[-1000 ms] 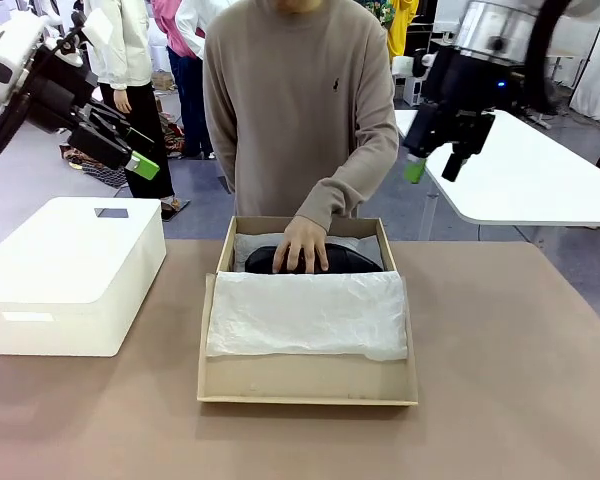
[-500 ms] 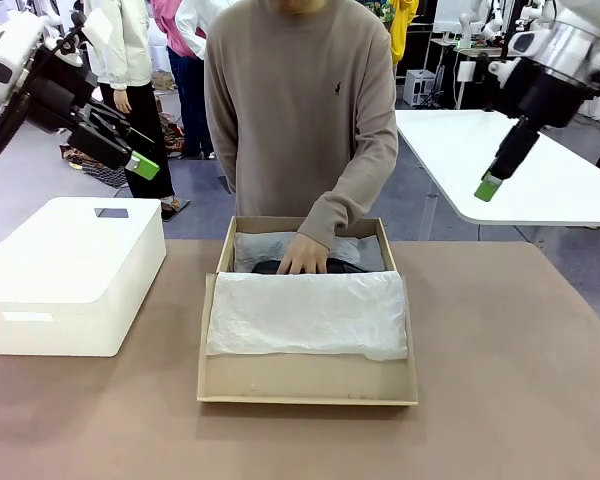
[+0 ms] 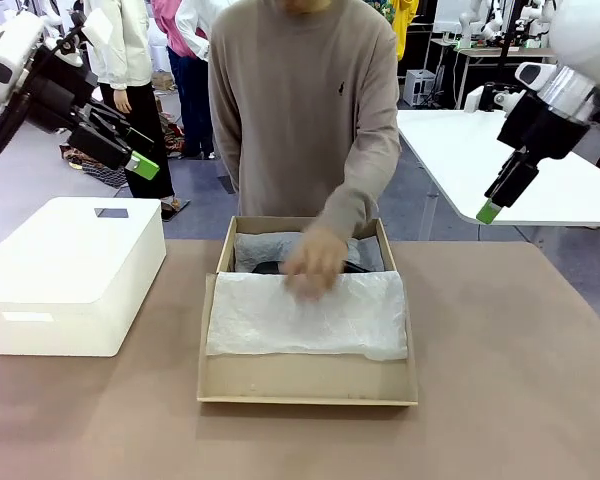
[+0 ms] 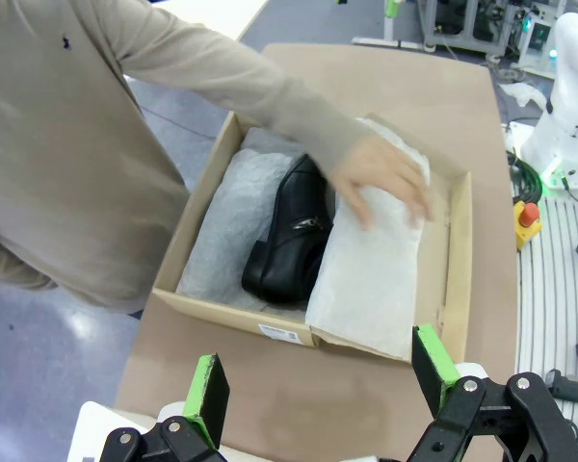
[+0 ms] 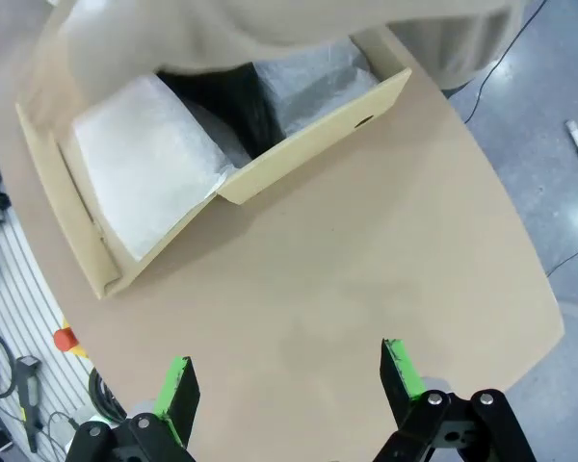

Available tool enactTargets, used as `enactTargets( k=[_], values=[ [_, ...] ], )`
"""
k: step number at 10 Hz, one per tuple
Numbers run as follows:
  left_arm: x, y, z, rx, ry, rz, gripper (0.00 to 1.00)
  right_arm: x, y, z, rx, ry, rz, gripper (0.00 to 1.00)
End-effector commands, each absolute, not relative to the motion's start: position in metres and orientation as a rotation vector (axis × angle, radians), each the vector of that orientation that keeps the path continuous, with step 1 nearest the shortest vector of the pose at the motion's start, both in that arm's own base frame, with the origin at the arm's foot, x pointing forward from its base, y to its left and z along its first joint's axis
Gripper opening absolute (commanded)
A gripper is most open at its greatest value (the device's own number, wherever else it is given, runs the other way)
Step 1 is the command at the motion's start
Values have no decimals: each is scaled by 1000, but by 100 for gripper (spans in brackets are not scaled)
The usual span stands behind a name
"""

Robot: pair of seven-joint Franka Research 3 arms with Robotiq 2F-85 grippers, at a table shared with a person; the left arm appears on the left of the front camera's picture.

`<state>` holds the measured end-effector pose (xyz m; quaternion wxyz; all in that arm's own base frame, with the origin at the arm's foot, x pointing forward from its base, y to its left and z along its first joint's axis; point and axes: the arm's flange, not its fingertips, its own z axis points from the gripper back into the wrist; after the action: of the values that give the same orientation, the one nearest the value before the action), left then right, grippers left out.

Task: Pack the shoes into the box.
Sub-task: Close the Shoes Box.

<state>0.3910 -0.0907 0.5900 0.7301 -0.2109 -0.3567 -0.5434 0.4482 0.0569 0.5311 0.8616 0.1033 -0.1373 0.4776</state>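
Note:
The brown cardboard box [image 3: 308,385] lies open mid-table, lined with white tissue paper [image 3: 310,315] that covers its near half. A glossy black shoe [image 4: 289,241] lies in the far half, seen as a dark strip [image 3: 268,267] in the front view and as a black shape [image 5: 236,106] in the right wrist view. The person's hand [image 3: 313,262], blurred, is over the tissue's far edge. My left gripper [image 3: 135,148] hangs open high at the far left, well away from the box. My right gripper [image 3: 492,205] hangs open high at the far right. Both are empty.
A larger white box [image 3: 70,270] stands on the table's left side. A white table [image 3: 540,170] stands behind at the right. The person stands at the far edge, leaning over the box. Bare tabletop [image 3: 520,380] lies to the box's right and front.
My right arm swung from above the box's far right corner out to the right and lower. The person's hand left the shoe and moved onto the tissue. My left arm stayed still.

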Motion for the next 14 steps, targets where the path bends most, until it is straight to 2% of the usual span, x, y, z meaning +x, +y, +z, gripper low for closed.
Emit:
enactTargets(
  k=[1, 4, 6, 9, 12, 14],
  values=[
    [392, -91, 590, -480, -807, -1208, 100, 449, 57, 540, 211, -299, 1006, 100],
    [392, -91, 590, -480, -807, -1208, 100, 449, 57, 535, 214, -294, 1003, 100],
    [392, -91, 590, -480, -807, -1208, 100, 442, 53, 544, 272, -452, 1041, 61],
    [392, -91, 590, -480, -807, -1208, 100, 452, 37, 530, 318, -512, 1185, 2],
    [392, -91, 590, -480, -807, -1208, 100, 465, 36, 506, 320, -561, 1241, 0],
    [392, -91, 590, -480, -807, -1208, 100, 477, 36, 488, 361, -530, 1316, 0]
  ],
)
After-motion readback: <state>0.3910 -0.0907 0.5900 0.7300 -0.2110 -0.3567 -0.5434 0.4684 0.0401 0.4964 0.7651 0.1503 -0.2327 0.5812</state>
